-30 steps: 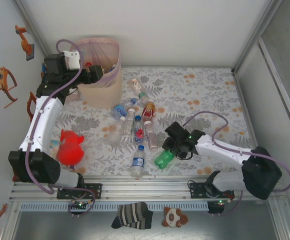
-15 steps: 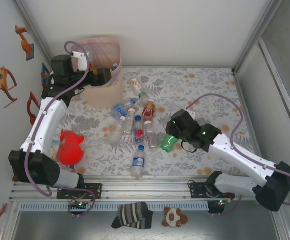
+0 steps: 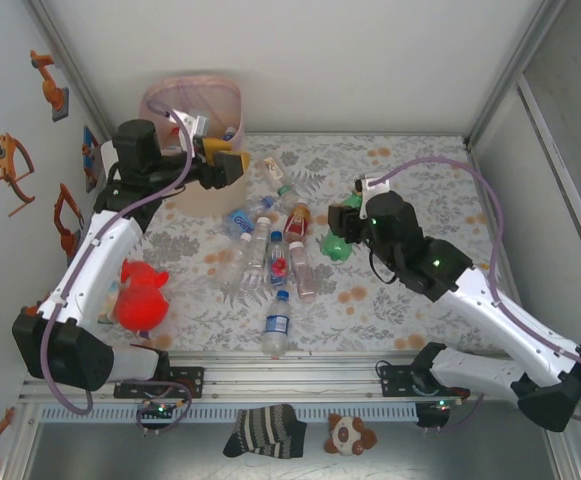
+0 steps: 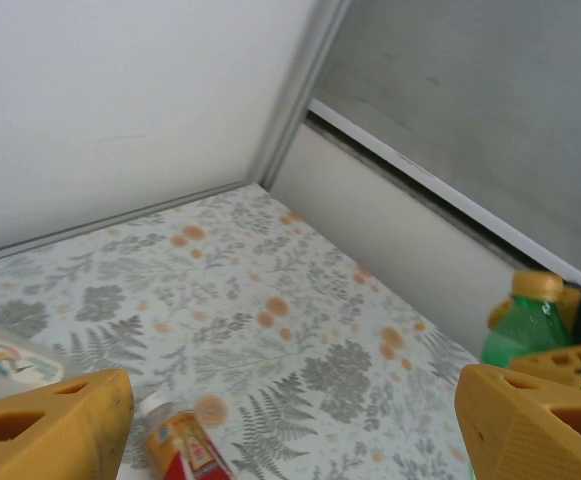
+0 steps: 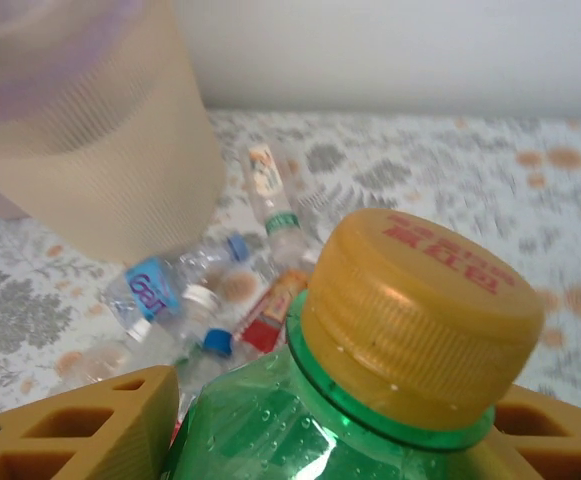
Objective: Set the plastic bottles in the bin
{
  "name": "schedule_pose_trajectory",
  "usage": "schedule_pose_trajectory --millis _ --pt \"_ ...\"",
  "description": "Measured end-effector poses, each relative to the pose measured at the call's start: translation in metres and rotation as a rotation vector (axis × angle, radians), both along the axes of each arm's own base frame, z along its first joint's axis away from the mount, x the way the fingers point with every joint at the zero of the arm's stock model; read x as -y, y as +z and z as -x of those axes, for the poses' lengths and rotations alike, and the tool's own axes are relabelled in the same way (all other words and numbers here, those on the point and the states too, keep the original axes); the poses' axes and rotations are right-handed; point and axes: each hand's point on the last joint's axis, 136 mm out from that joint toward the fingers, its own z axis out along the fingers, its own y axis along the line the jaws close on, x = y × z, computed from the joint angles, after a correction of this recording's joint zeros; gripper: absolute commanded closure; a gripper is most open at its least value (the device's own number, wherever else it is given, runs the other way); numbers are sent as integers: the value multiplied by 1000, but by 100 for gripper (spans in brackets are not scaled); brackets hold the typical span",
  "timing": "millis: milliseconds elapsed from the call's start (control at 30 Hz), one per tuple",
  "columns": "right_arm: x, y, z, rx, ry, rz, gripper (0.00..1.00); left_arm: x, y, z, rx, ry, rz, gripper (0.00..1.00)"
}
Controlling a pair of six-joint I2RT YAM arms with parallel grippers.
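Note:
My right gripper is shut on a green bottle with a yellow cap, held above the table right of the pile. Its yellow fingers flank the green bottle's shoulder. Several plastic bottles, clear with blue or white caps, lie in a heap at the table's middle. One more bottle lies nearer the front. The beige bin with its pink liner stands at the far left. My left gripper hangs open just right of the bin, its fingers wide apart with nothing between them.
A red plush toy lies at the left by my left arm. One clear bottle lies apart behind the heap. A striped sock and a small plush sit below the front rail. Walls close in the table's back and sides.
My right gripper has lifted the green bottle off the table front and carried it back and up. My left gripper has swung from over the bin to its right side.

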Motion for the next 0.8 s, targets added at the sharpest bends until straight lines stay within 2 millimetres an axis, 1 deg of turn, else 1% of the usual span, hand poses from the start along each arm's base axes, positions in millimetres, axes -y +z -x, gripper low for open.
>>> schedule_pose_trajectory --millis 233,300,333,400,467,633,800 --pt "-28 53 7 184 214 30 52 37 5 39 73 -201 34 15" --pt "-36 65 9 224 265 40 53 45 11 51 110 -267 52 12" --pt "-40 72 10 247 294 43 53 49 14 57 137 -298 60 10" --pt "-47 83 13 288 343 47 53 56 15 67 176 -348 66 7" --pt "-52 93 18 327 387 49 53 64 15 79 206 -399 68 7" --pt "-64 122 34 433 506 33 53 81 16 106 251 -517 75 7" --pt "-77 140 56 513 650 12 53 98 13 124 263 -606 81 7"
